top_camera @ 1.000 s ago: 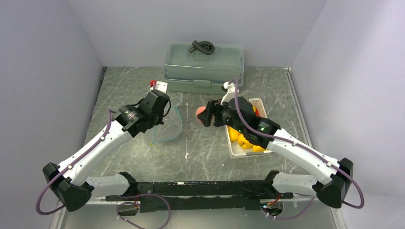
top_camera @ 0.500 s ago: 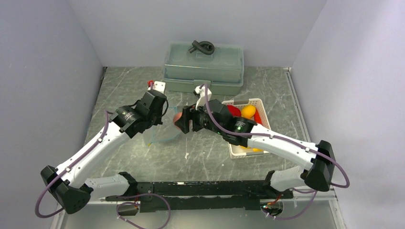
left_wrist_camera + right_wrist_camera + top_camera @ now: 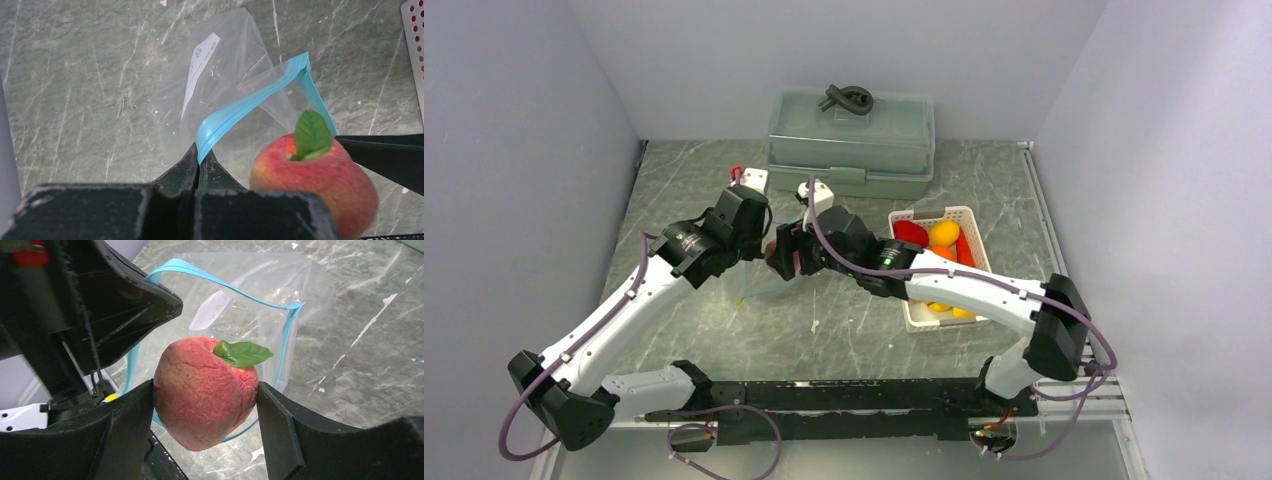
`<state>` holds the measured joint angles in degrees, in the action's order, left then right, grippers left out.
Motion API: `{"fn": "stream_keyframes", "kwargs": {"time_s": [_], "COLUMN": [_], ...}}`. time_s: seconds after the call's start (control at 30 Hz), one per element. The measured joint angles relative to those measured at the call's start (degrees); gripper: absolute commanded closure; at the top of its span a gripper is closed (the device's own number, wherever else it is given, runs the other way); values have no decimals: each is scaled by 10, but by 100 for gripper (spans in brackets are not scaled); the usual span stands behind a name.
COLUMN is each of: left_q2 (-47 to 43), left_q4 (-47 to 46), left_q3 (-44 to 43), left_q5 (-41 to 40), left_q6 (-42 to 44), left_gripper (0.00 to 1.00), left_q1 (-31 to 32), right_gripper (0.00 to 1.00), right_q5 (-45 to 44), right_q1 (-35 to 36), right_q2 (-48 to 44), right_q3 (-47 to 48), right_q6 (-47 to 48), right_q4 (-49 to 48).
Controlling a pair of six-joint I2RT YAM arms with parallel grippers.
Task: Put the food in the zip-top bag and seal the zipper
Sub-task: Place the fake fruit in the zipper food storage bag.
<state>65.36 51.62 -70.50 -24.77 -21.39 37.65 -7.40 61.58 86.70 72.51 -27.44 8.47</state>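
The clear zip-top bag [image 3: 225, 60] lies on the table with its mouth lifted open. My left gripper [image 3: 200, 155] is shut on the teal-blue zipper [image 3: 250, 100], holding one edge of the mouth up. A pinkish-red peach with a green leaf [image 3: 205, 390] sits between the fingers of my right gripper [image 3: 205, 405], which is shut on it. The peach [image 3: 781, 255] hangs just in front of the bag's open mouth [image 3: 260, 290], close beside the left gripper [image 3: 754, 250]. More food [image 3: 943, 234], yellow, orange and red, lies in the white basket [image 3: 969, 212].
A grey-green lidded box [image 3: 851, 140] with a dark handle stands at the back. The white lattice basket sits to the right of the bag, under the right forearm. The two wrists are close together over the table's middle left.
My right arm has carried the peach leftwards from above the basket to the bag's mouth. The left gripper has kept its hold on the zipper edge and barely shifted.
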Motion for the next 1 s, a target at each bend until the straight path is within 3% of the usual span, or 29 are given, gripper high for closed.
{"fn": "stream_keyframes", "kwargs": {"time_s": [0.57, 1.0], "left_q2": [-3, -3], "left_q4": [-4, -6], "left_q3": [0, 3], "left_q5": [16, 20], "left_q6": [7, 7], "left_gripper": [100, 100], "left_q1": [-11, -14], "right_gripper": [9, 10], "right_q5": [0, -2], "right_q1": [3, 4], "right_q2": [49, 13], "right_q3": [17, 8], "right_q6": [0, 0], "right_q4": [0, -5]}}
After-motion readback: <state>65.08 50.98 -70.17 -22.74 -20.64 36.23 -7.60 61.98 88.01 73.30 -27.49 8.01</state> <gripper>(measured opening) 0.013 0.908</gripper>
